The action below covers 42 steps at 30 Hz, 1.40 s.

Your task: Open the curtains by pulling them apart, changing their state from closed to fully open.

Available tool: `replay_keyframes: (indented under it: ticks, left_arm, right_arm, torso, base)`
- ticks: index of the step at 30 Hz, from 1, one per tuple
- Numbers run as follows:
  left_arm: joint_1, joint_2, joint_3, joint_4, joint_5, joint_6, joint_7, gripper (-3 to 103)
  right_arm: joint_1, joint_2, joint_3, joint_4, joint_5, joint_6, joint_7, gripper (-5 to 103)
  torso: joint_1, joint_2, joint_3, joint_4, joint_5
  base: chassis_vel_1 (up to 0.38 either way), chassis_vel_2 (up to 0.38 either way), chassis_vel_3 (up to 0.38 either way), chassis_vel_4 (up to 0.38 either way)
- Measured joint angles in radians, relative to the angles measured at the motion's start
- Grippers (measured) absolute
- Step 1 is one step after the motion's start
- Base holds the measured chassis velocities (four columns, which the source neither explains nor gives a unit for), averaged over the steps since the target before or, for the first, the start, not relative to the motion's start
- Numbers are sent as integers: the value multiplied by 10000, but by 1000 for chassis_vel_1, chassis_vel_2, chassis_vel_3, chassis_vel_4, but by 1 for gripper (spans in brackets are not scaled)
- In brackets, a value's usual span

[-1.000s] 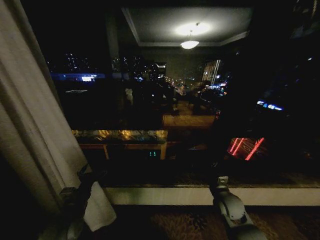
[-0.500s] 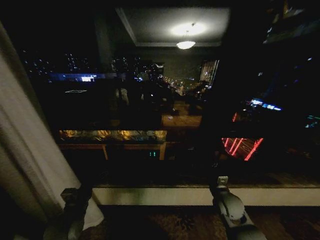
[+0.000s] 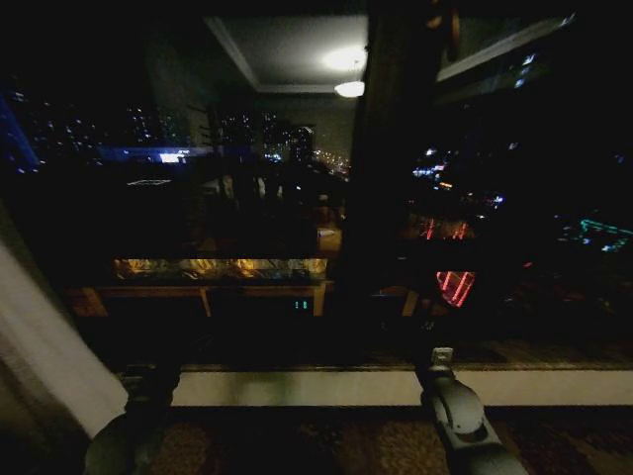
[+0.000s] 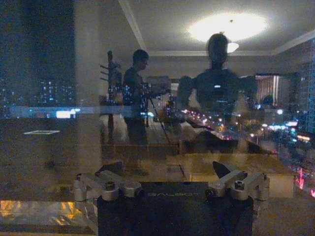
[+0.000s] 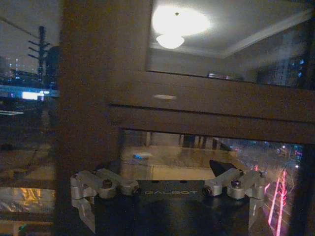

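Head view: pale curtain (image 3: 45, 341) bunched at far left edge, dark window (image 3: 297, 198) exposed, sill (image 3: 396, 388) below; left gripper (image 3: 148, 381) low beside the fabric, right gripper (image 3: 440, 361) low near the sill. Left wrist: "GALBOT" on body, left gripper (image 4: 170, 172) fingers apart, nothing held, facing glass. Right wrist: same marking, right gripper (image 5: 165, 174) spread, empty, window frame (image 5: 103, 83) ahead.

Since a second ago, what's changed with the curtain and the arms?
The head camera held still. The curtain now sits at the far left edge, clear of the window. The left gripper stays open beside the fabric. The right gripper stays low, as before.
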Motion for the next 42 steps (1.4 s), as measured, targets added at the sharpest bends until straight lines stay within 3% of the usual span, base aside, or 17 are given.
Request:
replay_keyframes:
  ticks: [26, 42]
  left_arm:
    - [29, -103, -23, 495, 16, -244, 36, 100]
    - [67, -226, 17, 519, 79, -269, 82, 100]
  right_arm:
    - [73, 94, -94, -279, -371, 3, 21, 100]
    - [-15, 51, 0, -315, -358, 35, 20, 100]
  torso:
    - [2, -1, 1, 0, 0]
    - [0, 1, -1, 3, -1]
  base:
    - [-314, -390, 313, 388]
    - [15, -371, -5, 368]
